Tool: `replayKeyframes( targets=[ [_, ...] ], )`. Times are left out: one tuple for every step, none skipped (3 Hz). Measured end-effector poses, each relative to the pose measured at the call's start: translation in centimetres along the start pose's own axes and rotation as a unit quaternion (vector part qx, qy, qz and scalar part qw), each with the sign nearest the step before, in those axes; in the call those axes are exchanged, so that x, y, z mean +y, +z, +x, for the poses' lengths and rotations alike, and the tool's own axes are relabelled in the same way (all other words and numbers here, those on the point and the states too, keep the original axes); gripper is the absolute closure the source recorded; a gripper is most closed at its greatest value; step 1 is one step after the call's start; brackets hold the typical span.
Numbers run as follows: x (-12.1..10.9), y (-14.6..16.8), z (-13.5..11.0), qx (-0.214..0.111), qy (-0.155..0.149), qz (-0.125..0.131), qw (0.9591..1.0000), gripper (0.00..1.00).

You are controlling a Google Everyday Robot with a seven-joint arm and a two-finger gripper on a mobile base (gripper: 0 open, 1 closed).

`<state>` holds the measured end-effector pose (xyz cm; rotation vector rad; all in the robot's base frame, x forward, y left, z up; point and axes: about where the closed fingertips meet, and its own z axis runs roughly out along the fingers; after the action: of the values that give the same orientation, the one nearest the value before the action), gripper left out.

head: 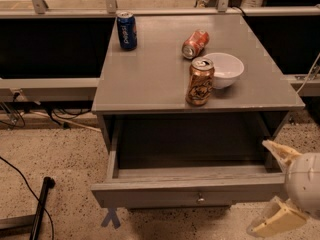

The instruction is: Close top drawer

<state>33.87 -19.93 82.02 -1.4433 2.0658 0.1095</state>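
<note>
The top drawer (pixel 150 195) of the grey table stands pulled out toward me, its dark grey inside empty and its small round knob (pixel 200 199) at the centre of the flat front panel. My gripper (pixel 259 188) is at the lower right, just off the drawer's right front corner. It is open. One cream finger (pixel 276 152) sits by the drawer's right side, the other (pixel 274 221) is lower, below the front panel. It holds nothing.
On the grey tabletop (pixel 150 74) stand a blue can (pixel 126 30), a red can lying on its side (pixel 195 43), a white bowl (pixel 225 69) and a brown can (pixel 200 82) near the front edge. A black pole (pixel 40 208) and cables lie on the floor at left.
</note>
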Motion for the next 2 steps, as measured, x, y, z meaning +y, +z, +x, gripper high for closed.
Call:
replayKeyframes(
  targets=[
    [1.5, 3.8, 5.3, 0.002, -0.005, -0.002, 1.0000, 0.00],
    [3.7, 6.7, 9.5, -0.034, 0.009, -0.007, 0.9994, 0.00]
  ],
)
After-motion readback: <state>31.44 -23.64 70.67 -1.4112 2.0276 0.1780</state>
